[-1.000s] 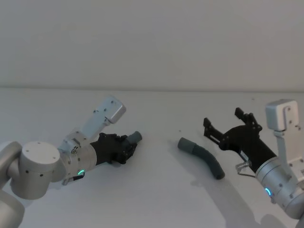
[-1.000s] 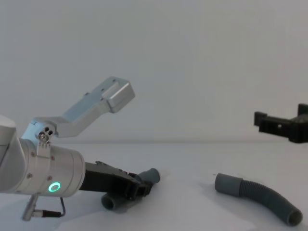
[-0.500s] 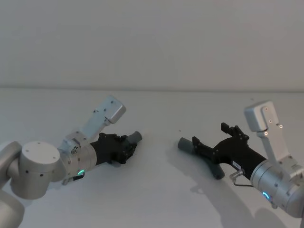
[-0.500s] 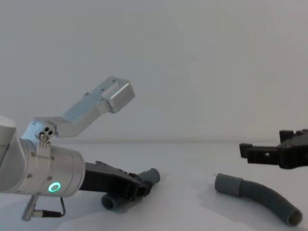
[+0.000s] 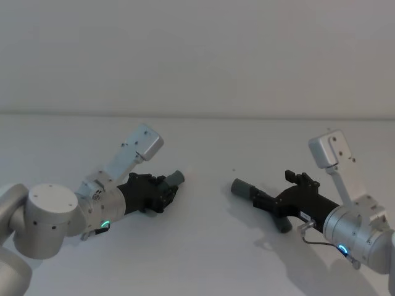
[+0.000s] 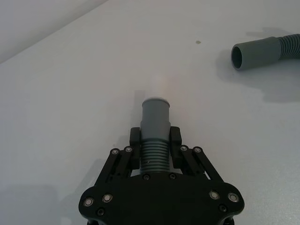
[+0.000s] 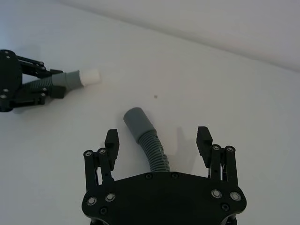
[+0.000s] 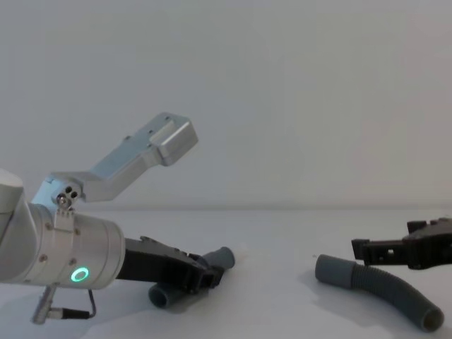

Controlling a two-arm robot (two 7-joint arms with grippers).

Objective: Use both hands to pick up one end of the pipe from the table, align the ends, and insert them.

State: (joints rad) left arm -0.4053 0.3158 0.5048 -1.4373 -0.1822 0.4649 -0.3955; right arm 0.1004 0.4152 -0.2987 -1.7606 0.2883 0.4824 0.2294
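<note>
My left gripper (image 5: pixel 162 193) is shut on the ribbed part of the short pipe piece (image 6: pixel 154 133), low over the table (image 5: pixel 203 253). The piece's smooth cuff (image 5: pixel 175 178) juts out past the fingers toward the right, and its tip (image 7: pixel 91 76) is pale. The longer pipe piece (image 5: pixel 282 223) lies curved on the table at the right, its smooth cuff (image 7: pixel 137 119) pointing left. My right gripper (image 7: pixel 158 138) hangs open just above this piece, one finger on each side of the ribbed section behind the cuff, touching nothing. From the chest, the right gripper (image 8: pixel 378 248) hovers over the longer piece (image 8: pixel 388 288).
A plain pale wall stands behind the white table. A tiny dark speck (image 5: pixel 233 171) lies between the two pipe pieces. A bare stretch of table separates the two cuffs.
My right gripper came down and leftward from beside the longer pipe piece to straddle it, still open. The left gripper and the short piece have not moved.
</note>
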